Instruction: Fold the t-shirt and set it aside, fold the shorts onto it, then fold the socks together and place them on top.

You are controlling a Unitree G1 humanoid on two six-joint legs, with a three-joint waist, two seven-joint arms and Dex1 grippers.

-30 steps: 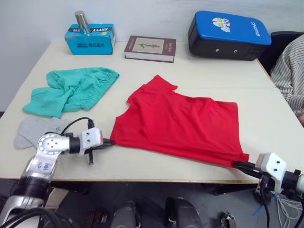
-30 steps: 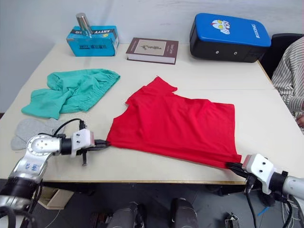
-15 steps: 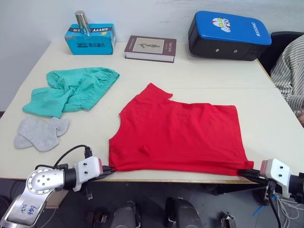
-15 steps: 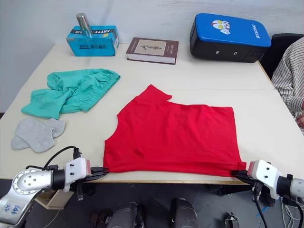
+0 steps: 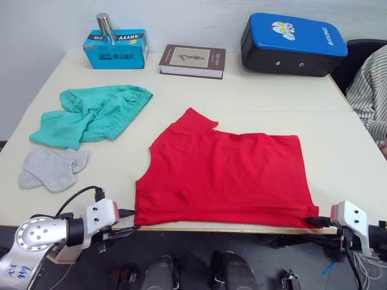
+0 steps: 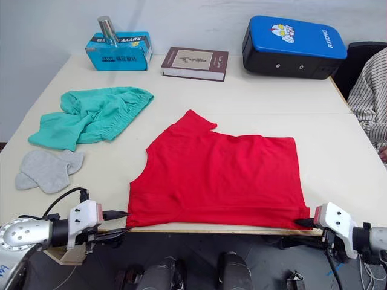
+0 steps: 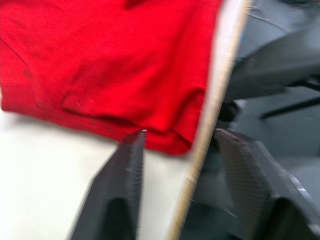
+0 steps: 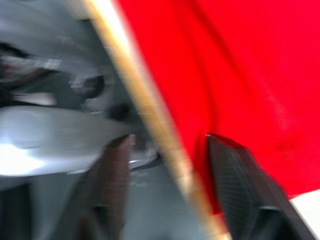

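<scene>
Red t-shirt (image 5: 224, 175) first: lies with its near side folded in on the near half of the table (image 5: 254, 103), folded side running along the front edge, one sleeve pointing toward the far side. Shows a small pucker near the left corner of the folded side, otherwise fairly smooth. Looks laid out for folding, with one lengthwise fold made so far.

Left gripper (image 5: 126, 221): hangs just off the table's front edge beside the shirt's near-left corner, fingers (image 7: 125, 190) spread apart, pinching nothing; in the left wrist view, faces the shirt corner and the table edge across the gap.

Right gripper (image 5: 315, 222): sits at the near-right corner of the hem, level with the table edge, fingers likewise parted in the right wrist view, with red cloth and the edge ahead of them. Cannot tell whether a fingertip touches the cloth.

Teal shorts (image 5: 91, 113): lie crumpled on the far left, well apart from the shirt, untouched. Grey socks (image 5: 51, 169): rest overlapping each other near the left front corner, between the shorts and the left arm, not paired up.

Judged progress: barely into the first step. Remains to finish folding the shirt and set it aside, fold the shorts onto it, then join the socks and place them on top.
</scene>
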